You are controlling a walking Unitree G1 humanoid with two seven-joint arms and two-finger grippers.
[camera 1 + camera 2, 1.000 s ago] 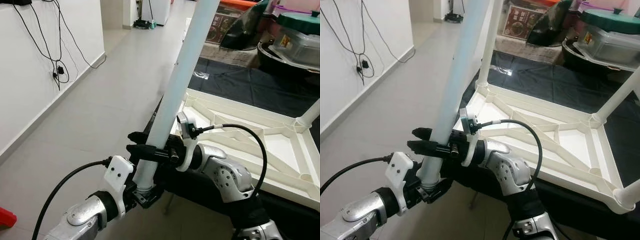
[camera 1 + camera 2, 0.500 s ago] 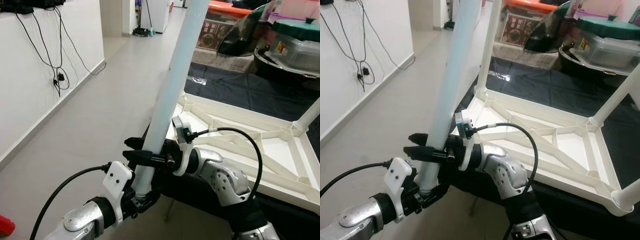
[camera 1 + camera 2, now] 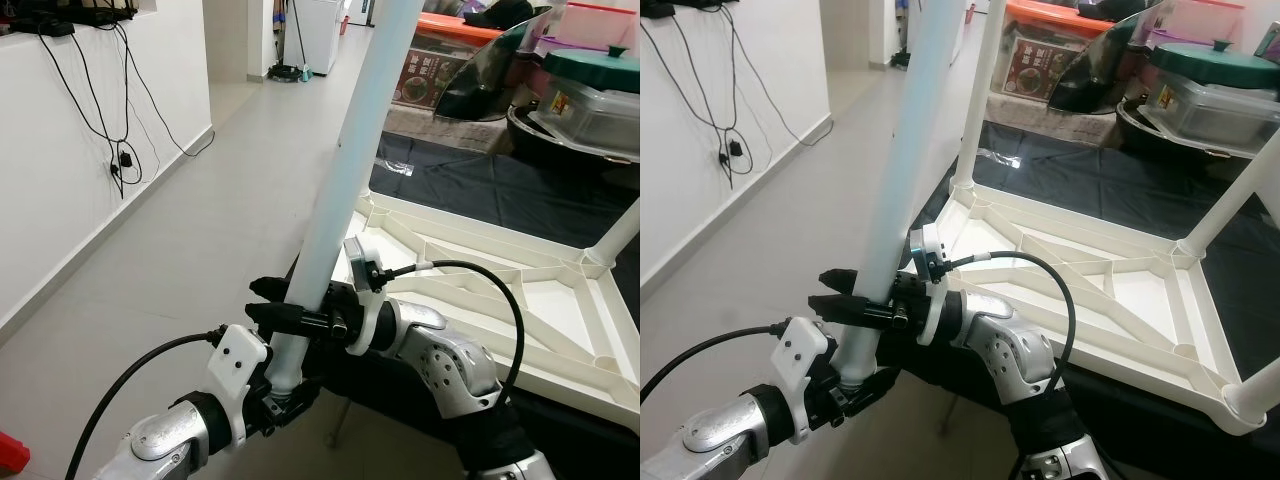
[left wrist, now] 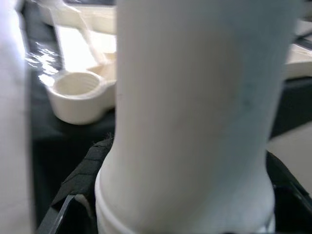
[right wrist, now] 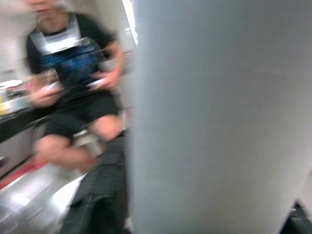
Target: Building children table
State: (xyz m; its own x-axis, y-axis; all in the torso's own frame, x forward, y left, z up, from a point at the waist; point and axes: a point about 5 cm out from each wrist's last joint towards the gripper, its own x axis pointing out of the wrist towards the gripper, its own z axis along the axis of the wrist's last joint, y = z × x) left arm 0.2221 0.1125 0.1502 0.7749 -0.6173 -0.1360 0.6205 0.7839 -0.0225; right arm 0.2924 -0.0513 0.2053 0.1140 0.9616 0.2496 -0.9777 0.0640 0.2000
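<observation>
A long white table leg rises tilted up and away from me, held by both grippers. My left gripper is shut on its lower end. Just above it, my right gripper is shut around the leg from the right. The upturned white tabletop lies on a black cloth to the right, with ribs showing and legs standing at the far corner and the right corner. In the left wrist view the leg is close up, with an empty round socket of the tabletop beyond it.
A white wall with hanging cables runs along the left above grey floor tiles. Storage boxes and a lidded pot crowd the back right. A seated person appears blurred in the right wrist view. Something red lies at the lower left.
The head view has shifted slightly. Both grippers keep their hold on the leg, which stays tilted much as before.
</observation>
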